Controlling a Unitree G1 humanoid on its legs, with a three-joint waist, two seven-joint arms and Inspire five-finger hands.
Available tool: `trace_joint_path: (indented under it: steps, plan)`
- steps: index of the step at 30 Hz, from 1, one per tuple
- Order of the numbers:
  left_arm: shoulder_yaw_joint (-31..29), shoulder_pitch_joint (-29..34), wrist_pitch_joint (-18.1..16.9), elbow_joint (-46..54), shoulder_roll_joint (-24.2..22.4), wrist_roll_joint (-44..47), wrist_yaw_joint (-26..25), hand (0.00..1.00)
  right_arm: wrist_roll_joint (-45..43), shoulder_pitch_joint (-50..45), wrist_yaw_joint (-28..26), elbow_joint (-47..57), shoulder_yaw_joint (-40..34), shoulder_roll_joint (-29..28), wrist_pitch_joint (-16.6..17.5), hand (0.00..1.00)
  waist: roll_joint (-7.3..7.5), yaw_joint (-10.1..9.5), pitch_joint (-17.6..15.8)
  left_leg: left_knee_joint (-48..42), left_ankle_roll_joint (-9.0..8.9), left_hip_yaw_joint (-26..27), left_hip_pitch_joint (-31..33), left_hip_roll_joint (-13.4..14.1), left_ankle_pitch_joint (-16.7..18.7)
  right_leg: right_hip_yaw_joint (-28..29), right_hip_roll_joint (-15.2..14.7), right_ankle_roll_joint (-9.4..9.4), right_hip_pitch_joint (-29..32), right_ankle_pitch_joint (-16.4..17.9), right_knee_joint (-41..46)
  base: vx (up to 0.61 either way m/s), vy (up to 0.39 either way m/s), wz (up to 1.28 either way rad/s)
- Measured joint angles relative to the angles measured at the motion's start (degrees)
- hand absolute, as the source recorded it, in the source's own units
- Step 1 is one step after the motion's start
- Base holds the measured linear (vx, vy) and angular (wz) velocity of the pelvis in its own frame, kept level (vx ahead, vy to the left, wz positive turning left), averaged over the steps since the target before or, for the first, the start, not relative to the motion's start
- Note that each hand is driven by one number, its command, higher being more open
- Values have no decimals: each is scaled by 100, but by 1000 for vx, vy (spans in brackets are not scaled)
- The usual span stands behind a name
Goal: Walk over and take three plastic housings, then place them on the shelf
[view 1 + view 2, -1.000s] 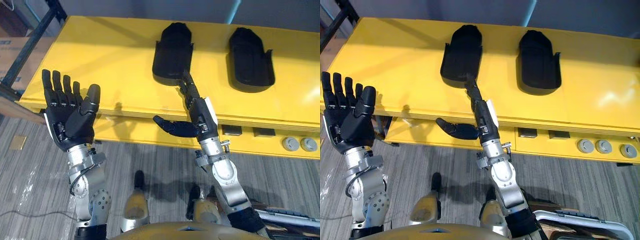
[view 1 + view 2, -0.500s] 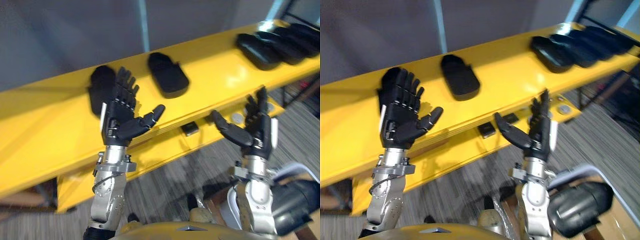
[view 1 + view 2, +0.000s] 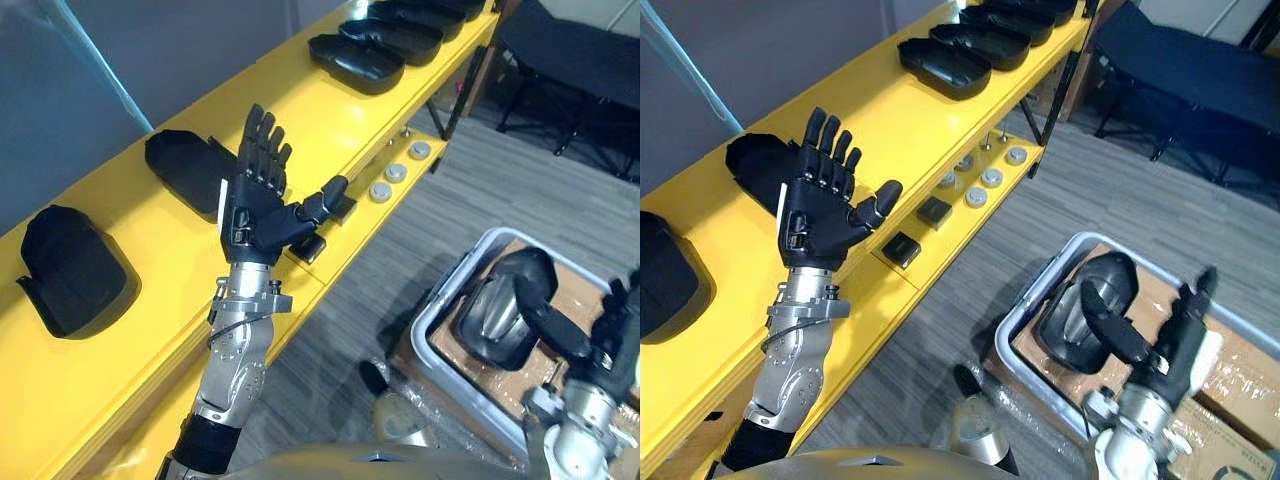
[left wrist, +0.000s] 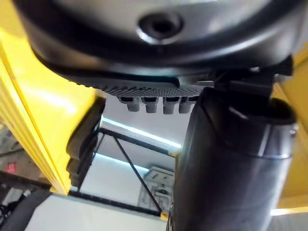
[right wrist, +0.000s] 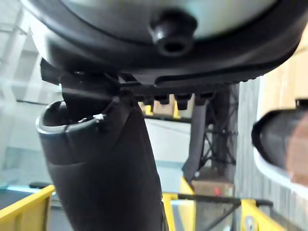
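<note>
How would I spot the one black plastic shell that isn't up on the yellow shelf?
Turn from the long yellow shelf to the grey bin standing low beside it. A black housing lies inside that bin. Every other housing lies on the shelf's top.

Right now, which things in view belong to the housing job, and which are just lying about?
Job: black housing in the grey bin; housings on the yellow shelf; left hand and right hand, both open, empty.
Lying about: grey discs and small black blocks on the shelf's lower ledge; dark cot beyond.
</note>
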State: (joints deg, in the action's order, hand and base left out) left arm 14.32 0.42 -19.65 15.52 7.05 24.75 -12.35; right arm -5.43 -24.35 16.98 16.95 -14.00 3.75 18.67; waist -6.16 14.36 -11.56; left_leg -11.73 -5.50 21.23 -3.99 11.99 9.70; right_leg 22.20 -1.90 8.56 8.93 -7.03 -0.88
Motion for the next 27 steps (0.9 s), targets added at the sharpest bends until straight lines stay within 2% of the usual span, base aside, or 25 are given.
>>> trace_joint_path:
  steps: [2,3,4,6,7,9,13,15,17,19,20,21,22,23,24,25,26,27]
  plan:
    - [-214,138,3,0,-11,11,-129,100,-2,399,-179,-99,169,258,0,100,-65,-68,-169,-539,140,-821,210,-57,224,178,23,-16,12,11,12,-83,94,-73]
    - [-345,285,3,1,-19,9,-128,100,-6,605,-270,-177,260,428,0,100,-81,-96,-265,-828,266,-1306,344,-115,402,200,24,-18,33,10,11,-98,182,-49]
    - [-427,446,2,25,-19,-7,-126,100,-35,775,-303,-283,361,534,8,100,-160,-194,-234,-905,306,-1580,391,-178,525,244,31,-21,107,7,40,-65,171,-35]
    - [-470,593,-9,48,-21,-20,-108,100,-80,843,-365,-341,411,552,12,100,-139,-326,-257,-763,294,-1665,371,-225,741,250,32,1,223,-11,106,-63,162,-15]
    - [-509,679,-31,98,-20,-19,-49,100,-210,850,-395,-342,493,550,18,100,-176,-379,-242,-576,146,-1691,359,-239,894,236,24,18,310,-46,154,-74,160,-2]
    - [-575,710,-32,97,-18,-12,-12,100,-231,807,-411,-344,612,467,17,100,-24,-494,-319,-577,61,-1683,359,-352,883,226,-78,50,354,-33,278,-70,135,8]
    - [-547,711,-79,206,-42,251,326,100,-446,559,-401,-316,849,263,14,100,54,-513,-315,-943,-82,-1923,406,-491,961,-21,-177,191,442,326,1039,-12,74,30]
    - [-374,708,-141,547,-36,285,587,100,-454,389,-396,-270,988,-8,15,100,84,-654,-332,-1540,-75,-1901,635,-456,1256,-61,-107,211,613,345,1368,-55,73,-15]
    - [-172,702,-145,773,-30,264,781,100,-453,71,-426,-240,1299,-206,26,100,160,-729,-352,-2109,-9,-1730,784,-363,1556,-32,-87,336,601,261,1387,-163,143,-50]
    - [48,742,-143,781,-32,259,838,100,-479,-184,-574,-179,1562,-265,43,100,247,-858,-359,-2355,141,-1447,787,-282,1684,-186,-119,349,552,-98,1133,-236,88,-73]
    - [73,834,-135,792,-84,263,881,100,-516,-225,-681,-177,1689,-263,44,100,241,-918,-328,-2327,207,-1253,816,-175,1634,-418,-147,235,517,-303,930,-241,43,-68]
    - [90,914,-129,763,-170,271,916,100,-517,-198,-768,-174,1831,-261,87,100,255,-937,-323,-2258,219,-1121,879,-74,1479,-1011,-174,-98,639,157,1609,-231,47,-74]
    - [96,947,-118,708,-223,389,977,100,-515,-118,-795,-158,1994,-246,106,100,322,-1026,-288,-2002,216,-987,861,-46,1233,-1344,-296,-178,714,556,2254,-125,24,-53]
    - [105,948,-96,671,-228,472,1039,100,-501,-73,-781,-140,2114,-227,110,100,356,-1076,-268,-1849,204,-961,853,-44,1099,-1468,-380,-212,700,724,2524,-105,-32,-38]
    - [59,947,-37,580,-214,665,1183,100,-493,34,-729,-140,2354,-200,128,100,422,-1129,-219,-1499,162,-929,858,-43,816,-1647,-591,-332,673,1028,2998,-95,-129,-15]
    - [15,954,-21,408,-204,869,1346,100,-461,211,-655,-230,2557,-175,134,100,525,-1138,-146,-1158,84,-928,853,-21,529,-1812,-814,-548,571,1224,3396,-108,-177,-8]
    - [-4,976,-10,315,-199,983,1442,100,-410,324,-627,-331,2631,-169,134,100,507,-1139,-136,-1003,33,-927,854,7,397,-1902,-926,-603,512,1260,3531,-90,-267,-7]
    - [-24,1049,49,160,-191,1235,1619,100,-401,550,-515,-605,2721,-166,133,100,576,-1142,-77,-779,-95,-913,845,87,185,-2060,-1185,-645,325,1283,3609,-85,-337,-18]
